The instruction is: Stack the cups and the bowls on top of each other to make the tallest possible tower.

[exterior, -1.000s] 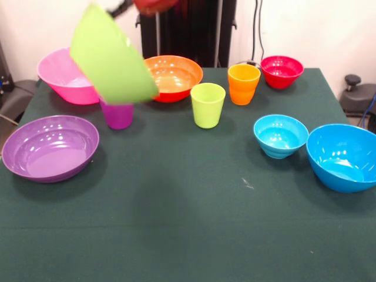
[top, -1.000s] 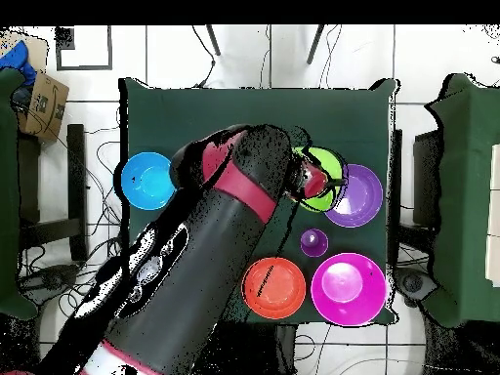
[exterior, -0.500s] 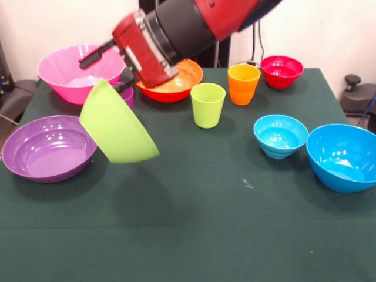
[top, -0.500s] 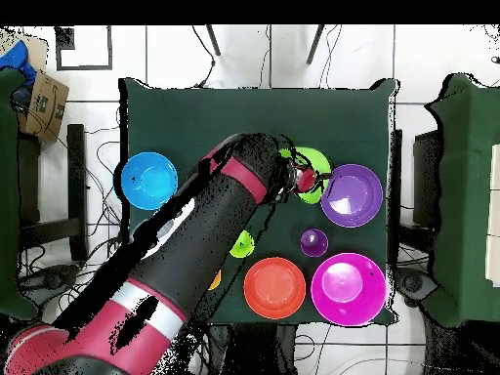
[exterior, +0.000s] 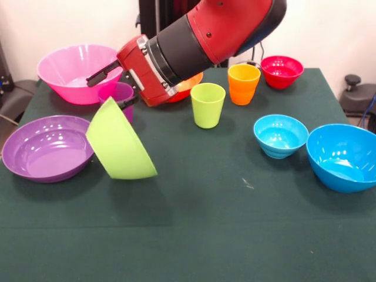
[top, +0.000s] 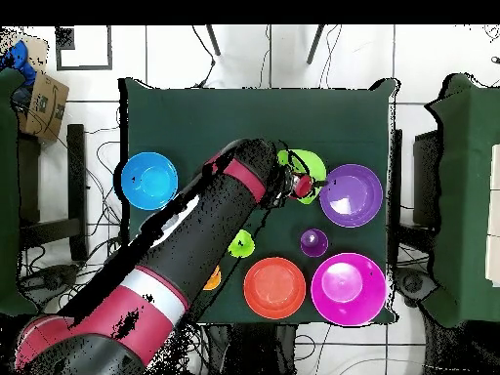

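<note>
While the red and black arm [exterior: 200, 41] reaches down across the green counter [exterior: 194, 223], its fingers [exterior: 124, 101] are clamped on the rim of the lime green bowl [exterior: 120, 144], which hangs steeply tilted just beside the shallow purple bowl [exterior: 44, 147]. Behind them stand the big pink bowl [exterior: 67, 70], the orange bowl [top: 274, 287] partly hidden by the arm, and the big blue bowl [exterior: 343, 155] at the opposite side with the small light blue bowl [exterior: 280, 135] beside it. Smaller still are the small red bowl [exterior: 282, 70], the lime green cup [exterior: 207, 104], the orange cup [exterior: 243, 83] and the purple cup [exterior: 117, 94].
</note>
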Tool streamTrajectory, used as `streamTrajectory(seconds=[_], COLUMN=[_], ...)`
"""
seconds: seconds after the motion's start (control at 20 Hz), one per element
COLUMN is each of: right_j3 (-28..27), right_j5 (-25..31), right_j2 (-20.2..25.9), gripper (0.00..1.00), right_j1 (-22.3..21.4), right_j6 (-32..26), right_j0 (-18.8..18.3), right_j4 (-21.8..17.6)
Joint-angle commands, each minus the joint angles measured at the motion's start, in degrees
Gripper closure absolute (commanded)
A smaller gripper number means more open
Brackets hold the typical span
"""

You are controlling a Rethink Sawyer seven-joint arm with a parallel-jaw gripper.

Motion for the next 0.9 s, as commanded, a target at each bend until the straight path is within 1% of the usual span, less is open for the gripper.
streamTrajectory(seconds=[0.05,0.25,0.4,0.55,0.8,0.9], right_j3=[-1.49,-1.61,-0.87,0.33,2.18,1.88], right_j5=[-1.93,-1.40,-0.35,1.57,8.60,11.72], right_j2=[5.09,5.19,5.33,5.82,6.54,6.85], gripper=[0.00,0.00,0.00,0.00,0.00,0.00], right_j1=[-0.64,-1.59,-3.76,-7.81,-17.80,-21.07], right_j6=[10.41,8.84,6.56,2.14,-8.82,-13.01], right_j0=[0.14,-0.28,-0.42,-0.87,-1.60,-2.06], right_j4=[3.46,3.57,3.49,3.22,2.37,1.89])
